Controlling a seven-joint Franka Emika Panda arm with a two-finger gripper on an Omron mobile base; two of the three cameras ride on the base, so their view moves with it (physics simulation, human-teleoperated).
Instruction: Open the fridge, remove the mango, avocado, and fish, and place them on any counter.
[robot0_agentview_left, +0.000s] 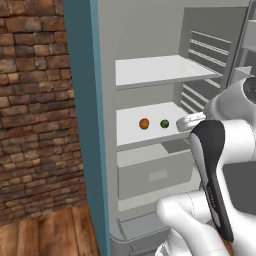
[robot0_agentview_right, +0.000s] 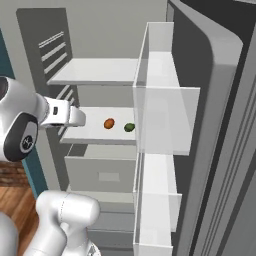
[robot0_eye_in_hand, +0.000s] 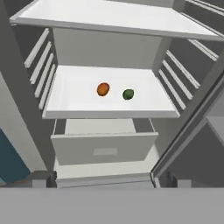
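Tall grey fridge with teal side panel (robot0_agentview_left: 80, 100): door stood open, white shelves and grey drawer (robot0_eye_in_hand: 105, 148) exposed. Small orange-brown rounded mango (robot0_eye_in_hand: 103, 89): lay on the middle white shelf (robot0_eye_in_hand: 70, 103), near its centre. Small dark green rounded avocado (robot0_eye_in_hand: 128, 94): same shelf, just beside the mango, apart from it. White robot hand (robot0_agentview_right: 75, 117): hung before the middle shelf, short of both fruits; finger spread could not be told.
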